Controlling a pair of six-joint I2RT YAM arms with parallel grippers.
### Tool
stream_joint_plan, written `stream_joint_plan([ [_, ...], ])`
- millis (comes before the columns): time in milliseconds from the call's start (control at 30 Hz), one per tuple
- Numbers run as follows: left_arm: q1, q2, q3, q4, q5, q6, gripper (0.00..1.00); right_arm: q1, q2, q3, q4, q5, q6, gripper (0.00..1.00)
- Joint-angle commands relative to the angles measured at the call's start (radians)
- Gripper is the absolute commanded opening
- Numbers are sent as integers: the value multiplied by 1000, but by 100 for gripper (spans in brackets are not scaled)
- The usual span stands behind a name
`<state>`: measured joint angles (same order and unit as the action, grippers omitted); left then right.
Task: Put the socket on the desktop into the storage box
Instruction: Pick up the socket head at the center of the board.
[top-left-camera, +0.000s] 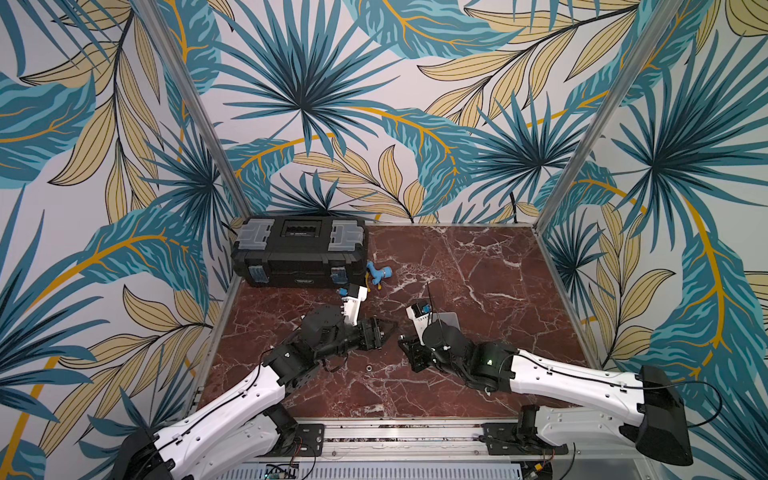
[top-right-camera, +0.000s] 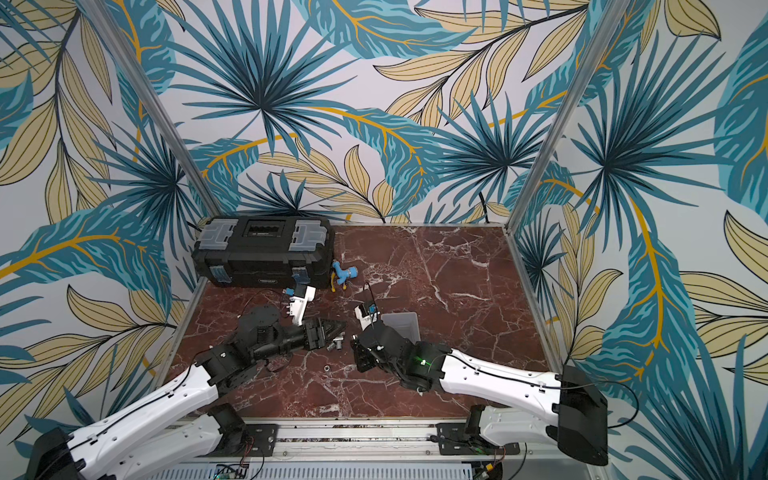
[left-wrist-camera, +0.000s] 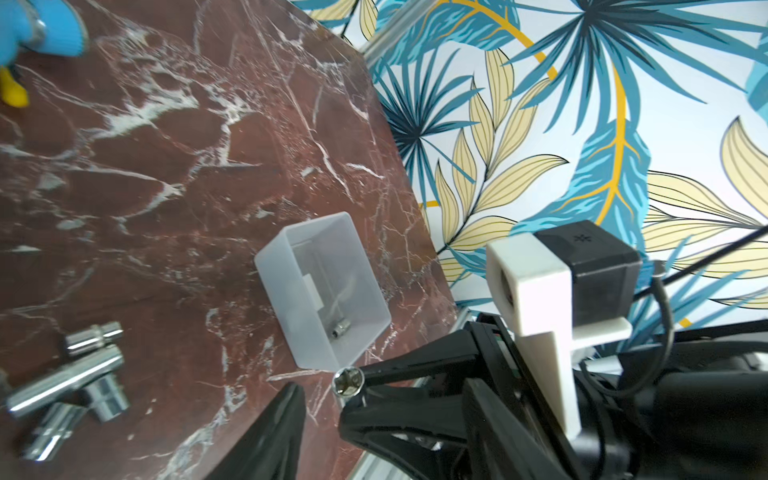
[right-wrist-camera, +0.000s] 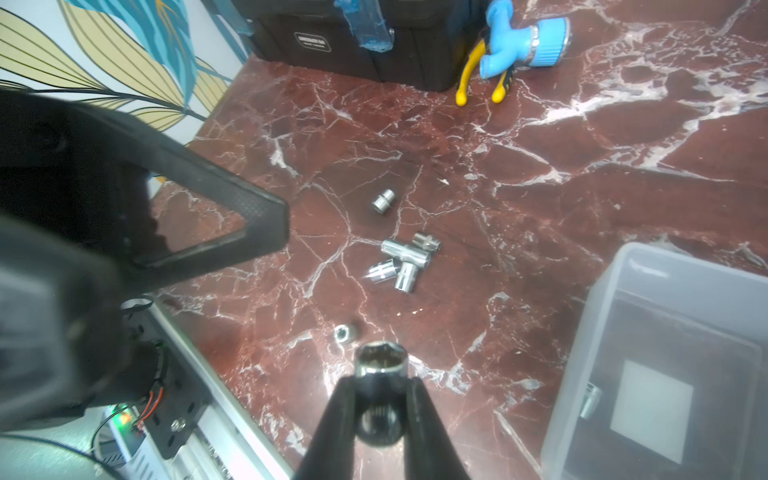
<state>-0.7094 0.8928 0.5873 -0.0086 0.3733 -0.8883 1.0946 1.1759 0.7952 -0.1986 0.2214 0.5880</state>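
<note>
- Right gripper (right-wrist-camera: 382, 388): fingers clamped across the round wall of a chrome socket (right-wrist-camera: 380, 363), its open hex end turned outward, so that a plain release should let it drop. The socket hangs clear of the surface (top-left-camera: 478, 270), close beside the storage box (left-wrist-camera: 272, 286) but not yet over its opening
- Storage box: lidless and pale grey, it stands upright just right of centre in the lower half of a top view (top-right-camera: 401, 322). It sits within short reach of the right arm (top-left-camera: 573, 382), which partly hides it. One small socket (left-wrist-camera: 338, 330) already lies on its bottom near the white label (right-wrist-camera: 652, 403)
- Left gripper (top-right-camera: 332, 330): fingers apart and empty, held raised just left of centre in both top views, just beside the loose sockets (right-wrist-camera: 405, 259). It is probably placed there to take the held socket from the right gripper
- Loose sockets: several lie touching on their sides on the surface. One more (right-wrist-camera: 383, 200) lies apart from them, and a short one (right-wrist-camera: 343, 333) stands on end, separate from both
- Black toolbox (top-left-camera: 299, 249) and blue spray nozzle (top-left-camera: 380, 274): at the back left of the surface, well apart from the storage box, and seemingly no part of the task
- Judged stage: carrying. The held socket has yet to pass over the rim and be let go
</note>
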Motion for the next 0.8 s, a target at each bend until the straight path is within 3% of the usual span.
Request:
stream_joint_plan([
  [0, 5, 6, 8, 80, 92, -51, 66, 2, -41, -22, 54, -41, -24, 0],
  [267, 4, 56, -5, 151, 179, -88, 66, 1, -50, 6, 29, -63, -62, 0],
  [433, 5, 77, 11, 52, 145, -57, 64, 2, -66, -4, 50, -67, -60, 0],
  [767, 6, 104, 1, 60, 168, -65, 59, 2, -102, -24, 62, -61, -51, 0],
])
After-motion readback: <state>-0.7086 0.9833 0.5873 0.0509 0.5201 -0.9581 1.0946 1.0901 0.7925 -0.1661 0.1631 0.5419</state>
